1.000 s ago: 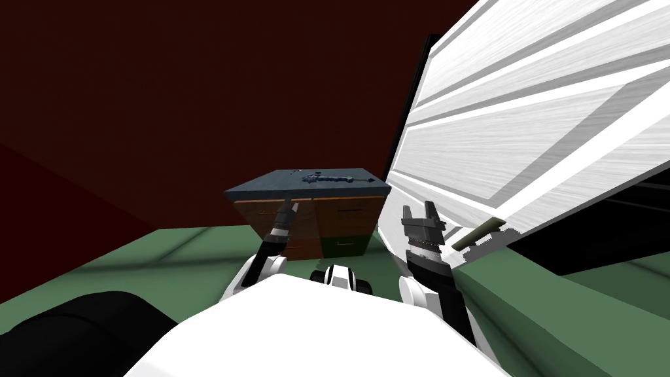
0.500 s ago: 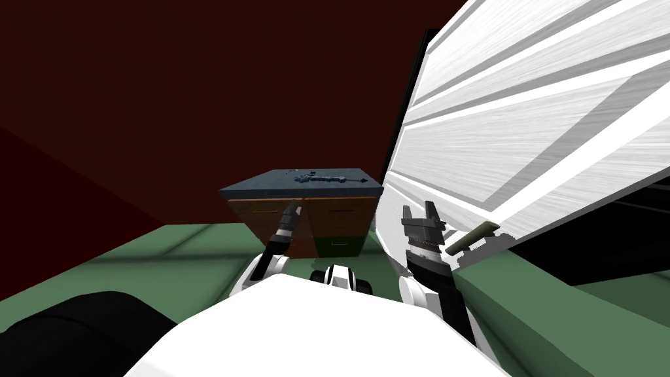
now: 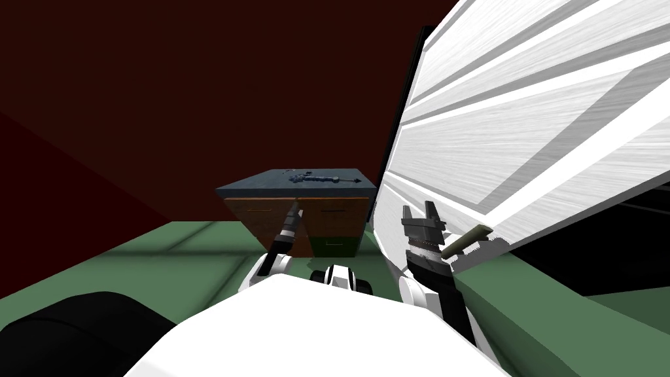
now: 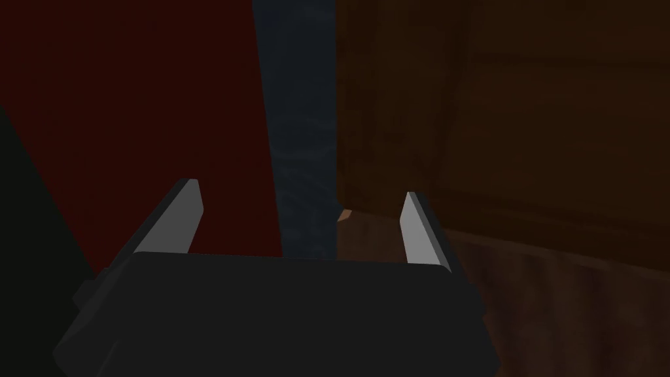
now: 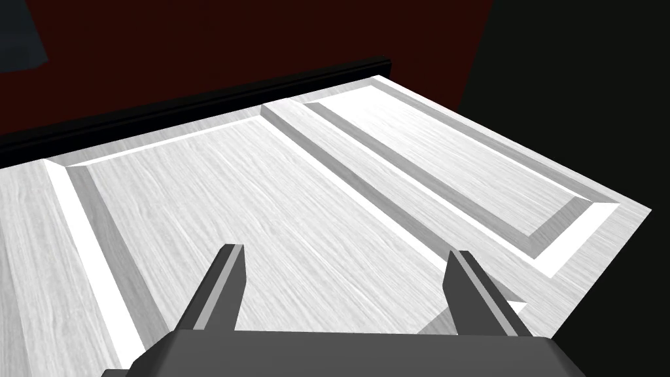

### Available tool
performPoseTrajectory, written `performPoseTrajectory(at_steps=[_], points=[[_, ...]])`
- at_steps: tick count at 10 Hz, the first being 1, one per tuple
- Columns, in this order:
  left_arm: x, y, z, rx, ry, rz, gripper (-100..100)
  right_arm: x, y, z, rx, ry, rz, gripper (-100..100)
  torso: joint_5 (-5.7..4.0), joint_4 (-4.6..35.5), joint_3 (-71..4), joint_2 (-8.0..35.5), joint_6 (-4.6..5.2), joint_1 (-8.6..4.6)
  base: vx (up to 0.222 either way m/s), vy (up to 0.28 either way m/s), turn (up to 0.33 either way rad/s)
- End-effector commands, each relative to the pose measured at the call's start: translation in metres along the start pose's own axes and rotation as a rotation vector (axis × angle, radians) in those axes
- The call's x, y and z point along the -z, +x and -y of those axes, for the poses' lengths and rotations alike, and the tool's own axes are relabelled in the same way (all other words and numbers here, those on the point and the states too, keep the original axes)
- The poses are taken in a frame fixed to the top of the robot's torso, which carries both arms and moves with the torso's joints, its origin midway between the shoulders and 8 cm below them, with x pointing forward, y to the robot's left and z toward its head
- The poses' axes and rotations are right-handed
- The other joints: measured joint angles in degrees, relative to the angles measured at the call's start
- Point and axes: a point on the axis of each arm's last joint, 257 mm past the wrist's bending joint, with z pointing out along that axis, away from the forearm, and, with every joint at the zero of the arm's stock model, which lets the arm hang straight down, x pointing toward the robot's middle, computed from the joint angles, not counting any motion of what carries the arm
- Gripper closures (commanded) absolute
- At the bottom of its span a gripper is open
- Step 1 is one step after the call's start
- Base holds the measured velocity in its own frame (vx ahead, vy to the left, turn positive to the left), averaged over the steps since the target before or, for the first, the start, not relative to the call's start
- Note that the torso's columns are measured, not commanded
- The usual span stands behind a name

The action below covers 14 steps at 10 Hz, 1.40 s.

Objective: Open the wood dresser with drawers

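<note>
Grey and thin, the two fingers of my left gripper [image 4: 301, 191] stand well apart with nothing held between them. Just past their tips is the dresser [image 3: 298, 226]. One blade points at its brown wood front [image 4: 497, 131] and the other points off toward the dark red wall [image 4: 131, 98]. The edge of the blue-grey top slab [image 4: 301, 131] runs through the gap between them. From the head camera, this hand sits high on the front, right under the lip of the top, about where the left and right columns of drawers meet. I cannot tell whether a fingertip touches the wood.

My right gripper [image 3: 419, 209] is raised at my other side, its fingers spread as well and holding nothing. It faces a white panelled door [image 5: 294, 196]. The door's olive-grey lever handle [image 3: 466, 239] lies just beside it, on my right.

Farther out, the dresser stands on the green floor [image 3: 196, 252], close by the door's edge. Its drawer fronts look flush and closed. Slim handles show on the upper two, and the lower right front looks dark green rather than brown. A small dark object [image 3: 320, 177] lies on the top, too small to name. Behind everything is the dark red wall, and a black area [image 3: 589, 239] shows below the door on my right.
</note>
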Motion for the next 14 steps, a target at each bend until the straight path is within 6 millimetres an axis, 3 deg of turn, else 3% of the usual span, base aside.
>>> performPoseTrajectory(at_steps=[1,11,14], points=[[0.001,0.002,-0.022,0.005,-0.042,-0.004,-100,0.0,0.0,0.0,0.0,0.0,0.0,0,-0.03,-0.01,-0.03,-0.04,0.0,-0.11,0.017,-0.13,0.048],[0.006,0.02,-0.086,0.107,-0.161,0.045,-100,0.0,0.0,0.0,0.0,0.0,0.0,0,-0.01,-0.01,-0.02,-0.03,0.0,-0.01,0.012,-0.118,0.042],[0.003,0.014,-0.075,0.092,-0.156,0.04,-100,0.0,0.0,0.0,0.0,0.0,0.0,0,0.04,-0.03,-0.08,-0.14,0.0,0.16,0.056,-0.02,-0.007]])
